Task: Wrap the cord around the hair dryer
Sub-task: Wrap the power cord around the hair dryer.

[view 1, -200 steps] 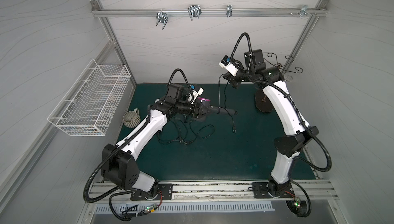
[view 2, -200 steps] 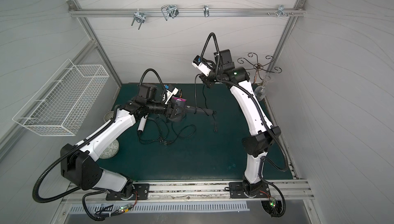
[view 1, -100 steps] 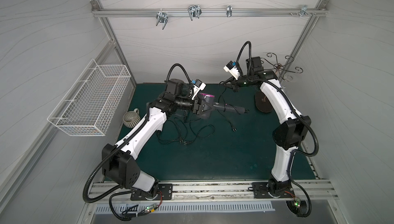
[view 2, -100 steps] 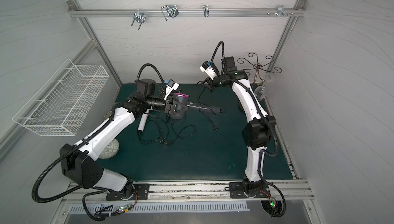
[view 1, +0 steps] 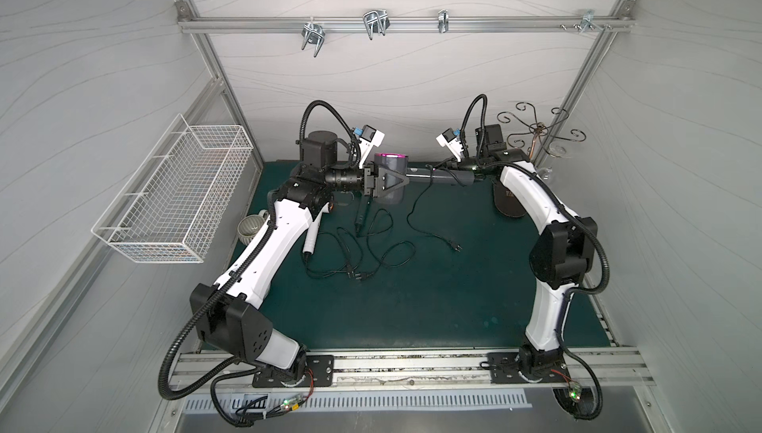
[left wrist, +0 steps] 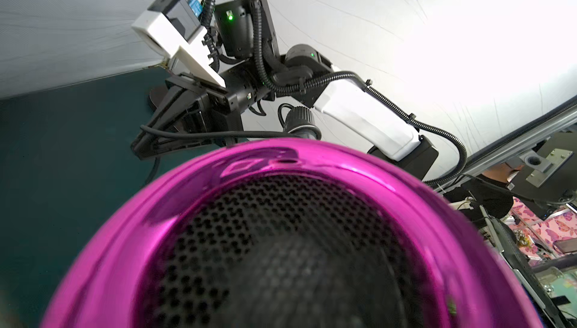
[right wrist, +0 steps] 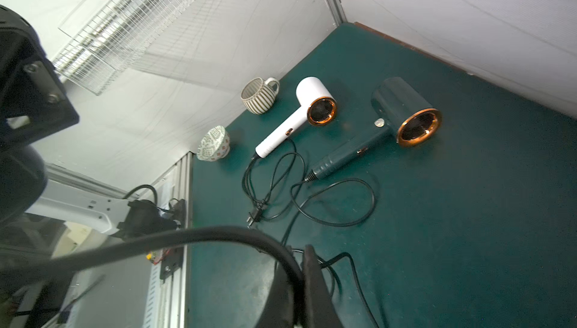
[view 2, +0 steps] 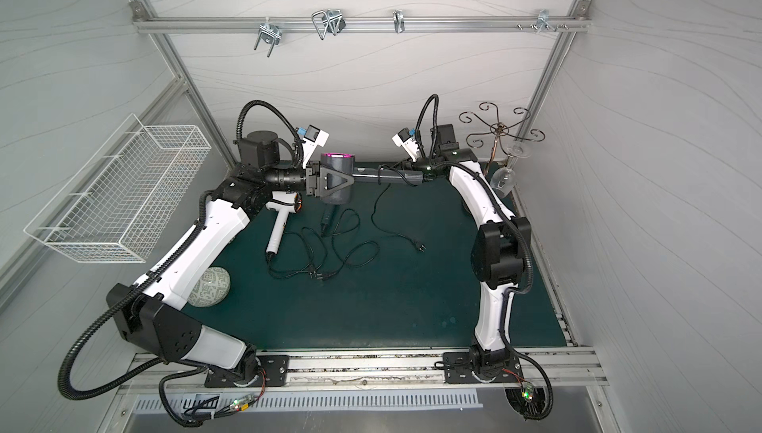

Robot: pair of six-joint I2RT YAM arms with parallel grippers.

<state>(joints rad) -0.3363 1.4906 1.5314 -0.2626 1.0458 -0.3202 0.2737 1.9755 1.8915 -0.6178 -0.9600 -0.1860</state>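
Observation:
A grey hair dryer [view 1: 389,201] with a magenta rim [left wrist: 150,223] hangs above the mat, and my left gripper [view 1: 402,181] is shut on its head. Its handle points sideways toward my right gripper [view 1: 438,169]. That gripper is shut on the black cord [right wrist: 187,239] close to the handle's end. In both top views the cord [view 1: 412,212] [view 2: 377,208] drops from there to the mat and ends in a plug [view 1: 457,248]. In the left wrist view the dryer's rim and grille hide my own jaws, and the right gripper [left wrist: 140,151] shows beyond it holding the cord [left wrist: 203,134].
A white hair dryer [right wrist: 299,114] and a dark green one [right wrist: 402,114] lie on the mat with their cords tangled [view 1: 363,262]. A striped mug [right wrist: 257,95] and a bowl [right wrist: 215,146] stand at the left edge. A wire basket [view 1: 177,200] hangs on the left wall, and a glass stand [view 1: 536,130] stands at the back right.
The left arm has raised the dryer and moved it toward the back wall. The right gripper has come down to the handle's end, still shut on the cord.

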